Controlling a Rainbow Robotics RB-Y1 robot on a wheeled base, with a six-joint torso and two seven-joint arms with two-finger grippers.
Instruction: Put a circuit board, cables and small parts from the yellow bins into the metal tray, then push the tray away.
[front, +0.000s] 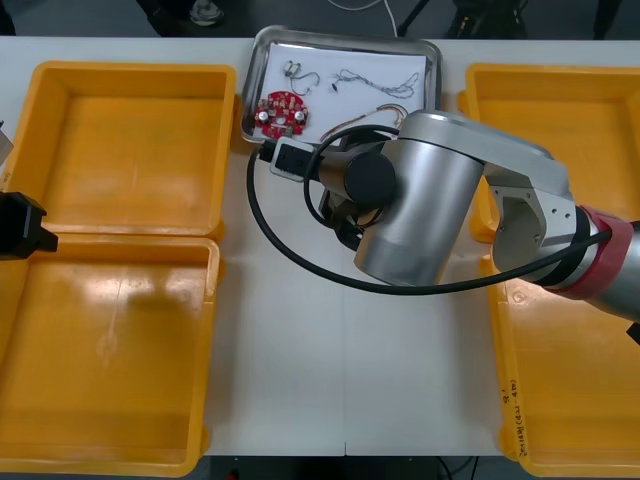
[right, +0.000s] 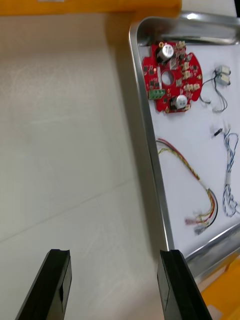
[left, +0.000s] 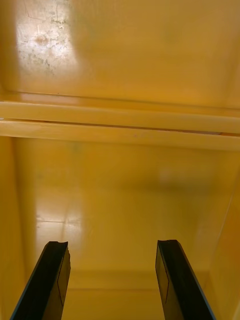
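The metal tray (front: 340, 33) lies lengthwise across the bench (front: 300, 380), circuit board (front: 281, 112) at its left end, right gripper (right: 114, 257) spread wide beside it.

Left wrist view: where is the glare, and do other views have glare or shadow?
Left wrist view: a bright glare patch on the farther yellow bin's floor, beyond the open left gripper. Front view: pale sheen on the near left bin. Right wrist view: beyond the open right gripper, the metal tray's rim gleams and shadows the table.
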